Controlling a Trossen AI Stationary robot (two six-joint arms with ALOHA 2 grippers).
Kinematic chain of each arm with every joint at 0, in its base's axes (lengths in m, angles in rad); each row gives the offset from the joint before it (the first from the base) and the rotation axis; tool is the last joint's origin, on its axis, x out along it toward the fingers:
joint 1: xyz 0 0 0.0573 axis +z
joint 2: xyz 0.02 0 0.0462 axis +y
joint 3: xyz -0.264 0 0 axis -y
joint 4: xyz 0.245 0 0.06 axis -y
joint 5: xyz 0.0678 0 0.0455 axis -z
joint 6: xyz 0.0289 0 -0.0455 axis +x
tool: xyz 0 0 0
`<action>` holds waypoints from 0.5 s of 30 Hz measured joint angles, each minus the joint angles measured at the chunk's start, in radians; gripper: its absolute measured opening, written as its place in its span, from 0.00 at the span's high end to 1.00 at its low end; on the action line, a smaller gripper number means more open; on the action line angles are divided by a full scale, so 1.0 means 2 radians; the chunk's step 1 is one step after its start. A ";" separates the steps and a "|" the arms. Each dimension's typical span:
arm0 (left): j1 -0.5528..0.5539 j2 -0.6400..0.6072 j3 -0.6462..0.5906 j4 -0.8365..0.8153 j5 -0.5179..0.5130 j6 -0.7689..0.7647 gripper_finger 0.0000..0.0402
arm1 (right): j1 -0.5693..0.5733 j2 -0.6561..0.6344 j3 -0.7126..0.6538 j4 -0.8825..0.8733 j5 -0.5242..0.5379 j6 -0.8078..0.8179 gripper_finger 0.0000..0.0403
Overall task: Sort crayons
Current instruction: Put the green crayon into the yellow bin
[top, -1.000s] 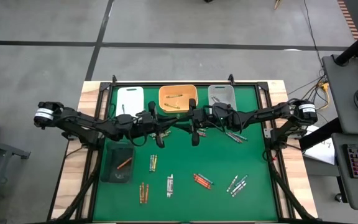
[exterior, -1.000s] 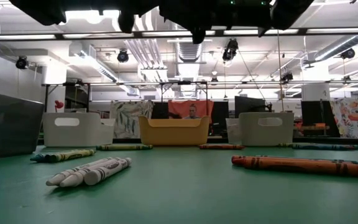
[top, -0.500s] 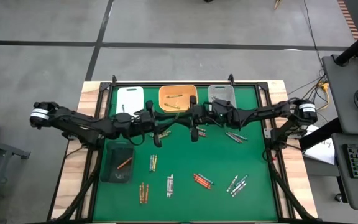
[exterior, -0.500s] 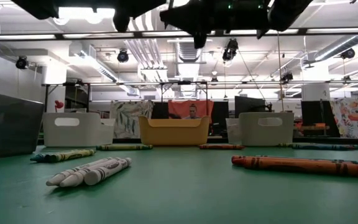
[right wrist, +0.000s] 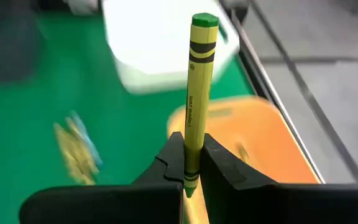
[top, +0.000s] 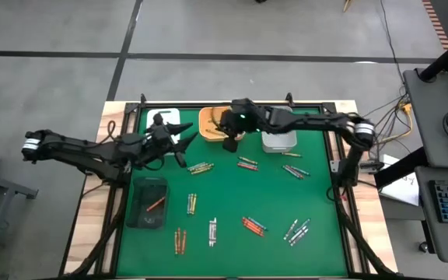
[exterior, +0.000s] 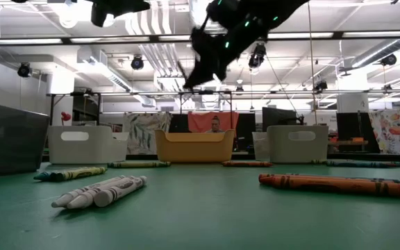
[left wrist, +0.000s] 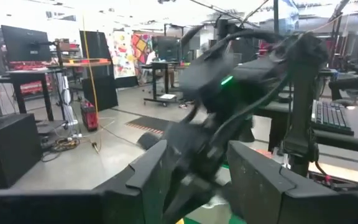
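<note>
My right gripper is shut on a yellow-green crayon and hangs over the orange tray at the table's far edge. That tray lies between a white tray and a grey tray. My left gripper is open and holds nothing, above the mat just near of the white tray. Loose crayons lie flat on the green mat in small groups: yellow-olive, red-orange, white, blue-grey. My right gripper pinches the yellow-green crayon between its two fingers near one end. The crayon runs across the fingers, and most of its length sticks out to one side of them. It is lifted clear, over the orange tray.
A dark tray at the mat's left holds a red crayon. More crayon groups lie near the front edge. The low view shows white crayons and red-orange crayons close to the camera.
My right gripper has swung from the middle of the mat toward the far edge, to above the orange tray. My left gripper has drawn back from the yellow-olive crayons toward the table's left and far side.
</note>
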State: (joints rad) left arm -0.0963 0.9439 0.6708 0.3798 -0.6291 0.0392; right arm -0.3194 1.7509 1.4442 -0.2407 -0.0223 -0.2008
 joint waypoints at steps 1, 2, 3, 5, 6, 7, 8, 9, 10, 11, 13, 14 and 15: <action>0.000 -0.005 0.000 -0.003 0.000 0.000 0.64 | -0.006 0.016 0.015 -0.018 0.001 -0.016 0.97; 0.000 -0.008 0.000 -0.005 0.000 -0.002 0.64 | -0.013 0.031 0.029 -0.034 0.002 -0.031 0.97; 0.000 -0.011 0.000 -0.011 0.000 -0.004 0.64 | -0.020 0.046 0.042 -0.048 0.002 -0.044 0.97; 0.000 -0.013 0.000 -0.024 0.000 -0.009 0.64 | -0.032 0.073 0.065 -0.069 0.005 -0.065 0.97; 0.000 -0.013 0.000 -0.029 0.000 -0.011 0.64 | -0.037 0.084 0.074 -0.079 0.010 -0.073 0.97; 0.000 -0.013 0.000 -0.034 0.000 -0.012 0.64 | -0.041 0.095 0.082 -0.090 0.016 -0.080 0.97; 0.000 -0.013 0.000 -0.036 0.000 -0.013 0.64 | -0.046 0.104 0.089 -0.098 0.021 -0.086 0.97; 0.000 -0.013 0.000 -0.040 0.000 -0.014 0.64 | -0.049 0.112 0.095 -0.107 0.025 -0.090 0.97; 0.000 -0.012 0.000 -0.043 0.000 -0.015 0.64 | -0.053 0.120 0.102 -0.118 0.026 -0.092 0.97; 0.000 -0.011 0.000 -0.046 0.000 -0.016 0.64 | -0.055 0.126 0.108 -0.127 0.026 -0.093 0.97; 0.000 -0.010 0.000 -0.048 0.000 -0.017 0.64 | -0.058 0.135 0.118 -0.138 0.026 -0.096 0.97; 0.000 -0.009 0.000 -0.046 0.000 -0.017 0.64 | -0.060 0.138 0.120 -0.139 0.026 -0.096 0.96; 0.000 -0.009 0.000 -0.047 0.000 -0.017 0.64 | -0.060 0.140 0.122 -0.139 0.028 -0.095 0.95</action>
State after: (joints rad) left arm -0.0971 0.9264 0.6712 0.2865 -0.6296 0.0055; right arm -0.4396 2.0308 1.6889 -0.5193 0.0340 -0.3915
